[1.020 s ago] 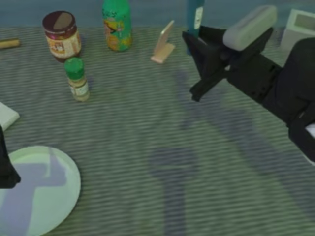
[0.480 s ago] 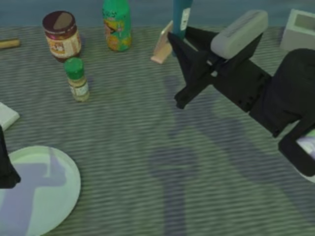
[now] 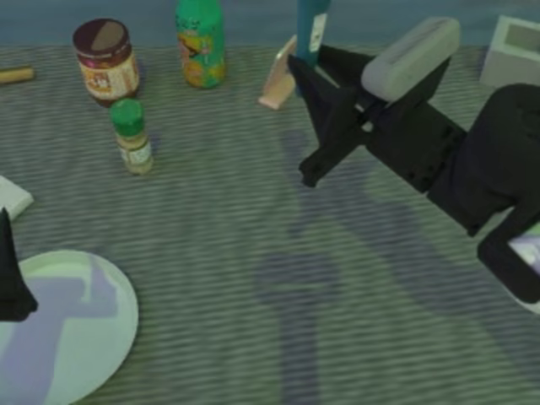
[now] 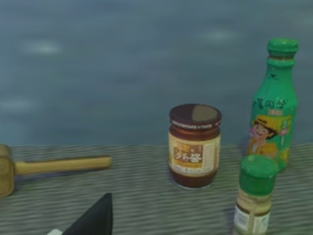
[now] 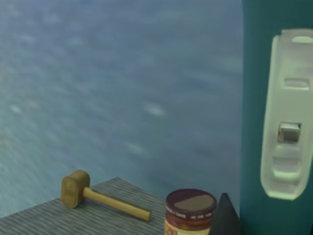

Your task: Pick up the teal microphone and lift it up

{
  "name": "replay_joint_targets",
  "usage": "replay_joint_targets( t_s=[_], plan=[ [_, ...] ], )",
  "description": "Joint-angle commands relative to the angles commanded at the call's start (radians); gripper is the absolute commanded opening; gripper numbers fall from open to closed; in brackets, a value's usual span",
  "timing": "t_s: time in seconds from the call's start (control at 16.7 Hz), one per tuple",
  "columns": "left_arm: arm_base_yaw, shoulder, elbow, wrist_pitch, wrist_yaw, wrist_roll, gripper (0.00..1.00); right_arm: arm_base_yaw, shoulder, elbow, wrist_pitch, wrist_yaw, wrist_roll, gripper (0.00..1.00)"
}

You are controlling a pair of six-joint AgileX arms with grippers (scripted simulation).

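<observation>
The teal microphone (image 3: pixel 309 27) hangs upright above the back of the table, and its white switch patch (image 3: pixel 318 29) faces me. My right gripper (image 3: pixel 308 72) is shut on it from the right side. The microphone's head is out of view. In the right wrist view its dark teal handle (image 5: pixel 254 98) and its white switch patch (image 5: pixel 288 112) fill one side, with a dark fingertip (image 5: pixel 225 215) beside them. My left gripper (image 3: pixel 13 287) stays at the front left edge over the plate. One of its fingertips (image 4: pixel 95 218) shows, with a wide empty gap beside it.
At the back left stand a brown-lidded jar (image 3: pixel 105 61), a green bottle with a yellow label (image 3: pixel 201 42) and a green-capped spice jar (image 3: pixel 132 135). A wooden mallet (image 3: pixel 15 76), a pinkish stand (image 3: pixel 278 80), a grey box (image 3: pixel 515 46) and a pale plate (image 3: pixel 76 337) are also here.
My right gripper carried the microphone to the left between one second and half a second ago, and has held still since. The left arm has barely shifted.
</observation>
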Motion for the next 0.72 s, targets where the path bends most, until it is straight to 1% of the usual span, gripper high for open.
replay_joint_targets(
  t_s=[0.12, 0.24, 0.72],
  plan=[
    [-0.024, 0.076, 0.056, 0.034, 0.054, 0.008, 1.00, 0.000, 0.000, 0.000, 0.000, 0.000, 0.000, 0.00],
    [-0.057, 0.194, 0.133, 0.080, 0.127, 0.019, 1.00, 0.000, 0.000, 0.000, 0.000, 0.000, 0.000, 0.00],
    [-0.219, 0.847, 0.495, 0.290, 0.485, 0.070, 1.00, 0.000, 0.000, 0.000, 0.000, 0.000, 0.000, 0.00]
  ],
)
